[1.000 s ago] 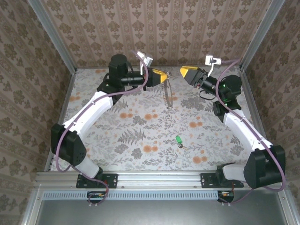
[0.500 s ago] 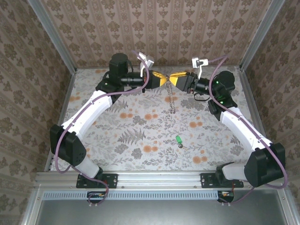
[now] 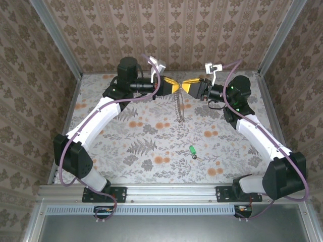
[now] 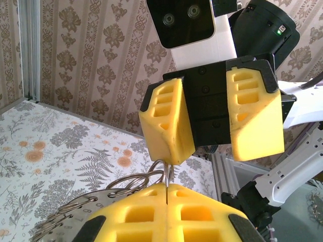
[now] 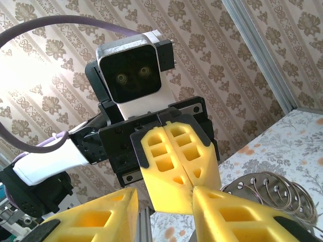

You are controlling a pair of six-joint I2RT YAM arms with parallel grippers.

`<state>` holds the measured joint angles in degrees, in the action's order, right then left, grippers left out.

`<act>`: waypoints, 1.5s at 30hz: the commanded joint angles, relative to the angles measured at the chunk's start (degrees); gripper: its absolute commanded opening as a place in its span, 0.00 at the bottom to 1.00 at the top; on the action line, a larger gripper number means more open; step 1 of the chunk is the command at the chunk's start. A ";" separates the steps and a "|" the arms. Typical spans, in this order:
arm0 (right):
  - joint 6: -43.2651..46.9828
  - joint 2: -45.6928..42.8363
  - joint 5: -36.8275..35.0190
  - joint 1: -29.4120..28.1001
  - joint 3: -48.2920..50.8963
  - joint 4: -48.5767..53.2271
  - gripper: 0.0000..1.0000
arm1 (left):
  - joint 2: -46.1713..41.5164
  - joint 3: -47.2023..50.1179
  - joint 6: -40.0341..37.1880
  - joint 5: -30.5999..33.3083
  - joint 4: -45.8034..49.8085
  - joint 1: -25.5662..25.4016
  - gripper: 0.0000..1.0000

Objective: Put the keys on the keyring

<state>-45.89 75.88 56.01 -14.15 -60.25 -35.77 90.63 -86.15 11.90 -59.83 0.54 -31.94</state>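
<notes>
Left gripper (image 4: 166, 188) apparently pinches keyring (image 4: 136, 178); overhead shows key (image 3: 192, 149).

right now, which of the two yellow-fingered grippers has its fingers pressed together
The left gripper, shut on the silvery metal keyring; the right gripper's fingers stand apart.

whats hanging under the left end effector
The keyring, a bunch of silvery metal loops, dangles below the left end effector, one loop pinched between its shut fingers. The pinched stretch is hidden between them; whether the bottom touches the table cannot be told.
</notes>
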 commanded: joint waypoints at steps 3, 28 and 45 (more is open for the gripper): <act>2.05 0.14 -0.64 0.09 1.19 0.78 0.35 | -1.90 -2.31 -1.44 -2.30 -1.31 -0.31 0.00; 2.14 0.36 -0.39 0.88 2.42 1.02 0.38 | -2.04 -2.10 -1.89 -3.01 -1.32 -0.31 0.00; 2.63 1.14 1.65 -0.90 0.52 0.50 0.27 | -1.38 -2.19 -1.80 -3.23 -1.39 -0.32 0.00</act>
<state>-43.64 77.06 56.23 -14.66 -58.35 -34.06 90.63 -86.17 11.68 -61.17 1.26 -31.97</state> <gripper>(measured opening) 0.273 0.045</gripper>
